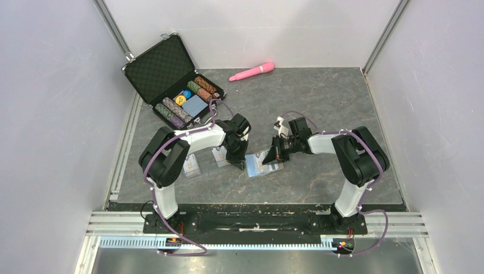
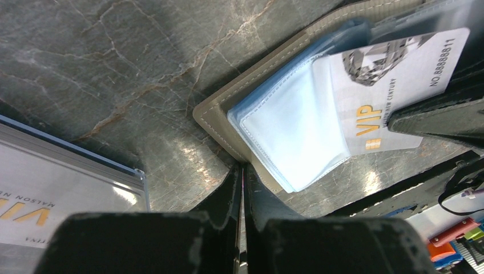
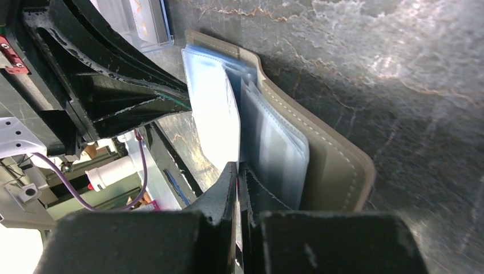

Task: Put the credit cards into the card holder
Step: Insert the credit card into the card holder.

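The holder (image 1: 261, 165) lay open at centre frame between both grippers, a card (image 2: 399, 74) half inside it. Grey marbled table (image 1: 319, 108), white walls (image 1: 45, 114), a poker case (image 1: 165, 74) upper left. The left gripper (image 2: 242, 174) was pinched on the holder's edge — the right gripper (image 3: 238, 171) clamped on the card

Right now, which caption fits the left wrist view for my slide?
VIP credit card partly tucked into the open tan card holder on a dark stone-patterned table.
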Tool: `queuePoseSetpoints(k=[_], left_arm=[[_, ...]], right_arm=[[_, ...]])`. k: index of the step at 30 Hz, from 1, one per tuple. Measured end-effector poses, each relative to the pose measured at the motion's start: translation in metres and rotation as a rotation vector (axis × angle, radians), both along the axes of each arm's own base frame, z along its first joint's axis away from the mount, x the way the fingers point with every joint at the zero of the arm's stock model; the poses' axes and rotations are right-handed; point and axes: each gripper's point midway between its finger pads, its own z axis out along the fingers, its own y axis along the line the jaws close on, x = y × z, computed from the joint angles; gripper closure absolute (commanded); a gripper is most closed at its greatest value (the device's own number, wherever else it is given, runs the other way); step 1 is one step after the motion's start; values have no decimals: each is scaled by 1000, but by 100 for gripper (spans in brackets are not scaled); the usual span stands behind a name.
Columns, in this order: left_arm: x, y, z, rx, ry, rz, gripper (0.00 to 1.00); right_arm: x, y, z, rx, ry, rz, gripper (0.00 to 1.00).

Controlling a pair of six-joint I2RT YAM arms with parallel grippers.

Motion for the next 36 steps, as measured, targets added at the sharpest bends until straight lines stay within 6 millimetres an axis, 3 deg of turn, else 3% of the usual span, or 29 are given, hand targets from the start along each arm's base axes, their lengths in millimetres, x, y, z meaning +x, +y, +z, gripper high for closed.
queuePoseSetpoints(k=[15,24,29,36], left_arm=[[-1,-1,0,-4,11,-2,95],[-1,-2,0,-4,19,-6,96],[-1,-2,0,-1,24,-6,96],[-1,-2,0,1,27,-6,97]], right_arm=[[-6,4,-1,-19,8,19,100],[-8,13,-2,-25,18,47,95],[-13,19,-4,-27,24,65,85],[-17,22,-3,-32,36,77,59]])
